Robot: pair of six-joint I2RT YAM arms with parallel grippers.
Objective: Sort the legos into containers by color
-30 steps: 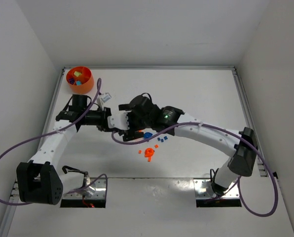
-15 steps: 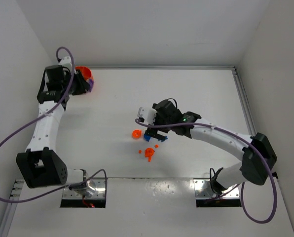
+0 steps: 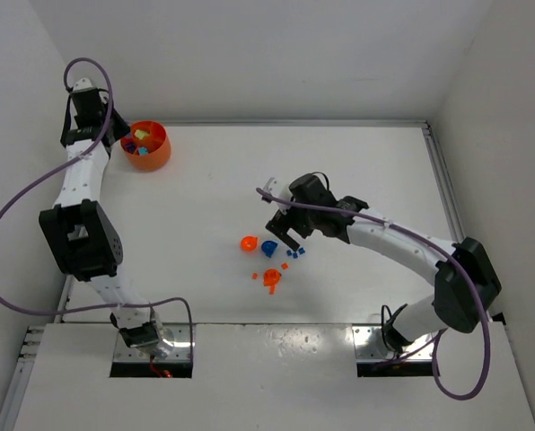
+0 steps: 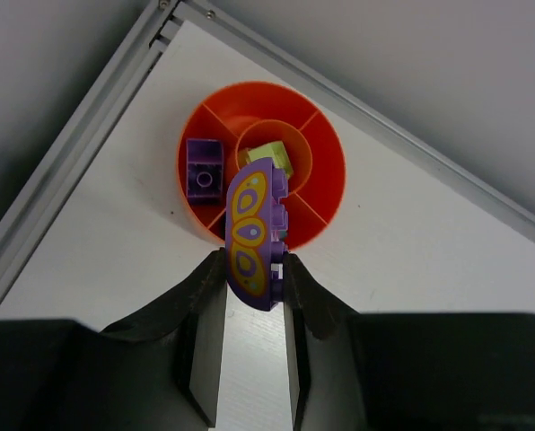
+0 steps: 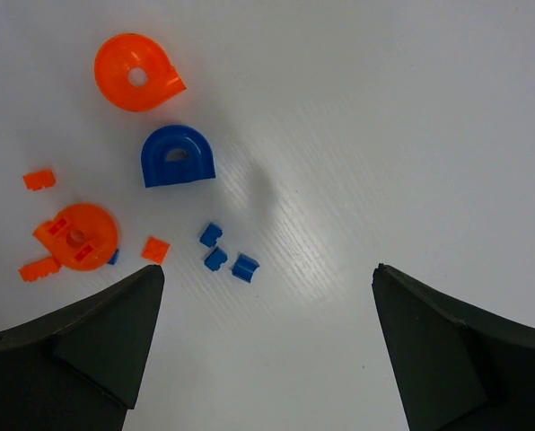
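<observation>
Left gripper (image 4: 247,269), jaws pinching a purple rounded lego (image 4: 252,229), is hovering above the orange bowl (image 4: 326,144). It is best eased over the compartment holding the purple brick (image 4: 203,168) before opening. Right gripper (image 5: 266,274), jaws spread wide, is hanging over a blue lego (image 5: 178,155) and an orange lego (image 5: 135,83) on the worktop (image 5: 384,108).

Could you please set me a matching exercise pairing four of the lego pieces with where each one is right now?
1. purple patterned piece
2. purple studded brick
3. blue arched piece
4. lime green piece

A. centre compartment of the orange bowl
B. on the table, next to an orange round piece
C. held by the left gripper
D. an outer compartment of the bowl

Pairs: 1-C, 2-D, 3-B, 4-A
</observation>
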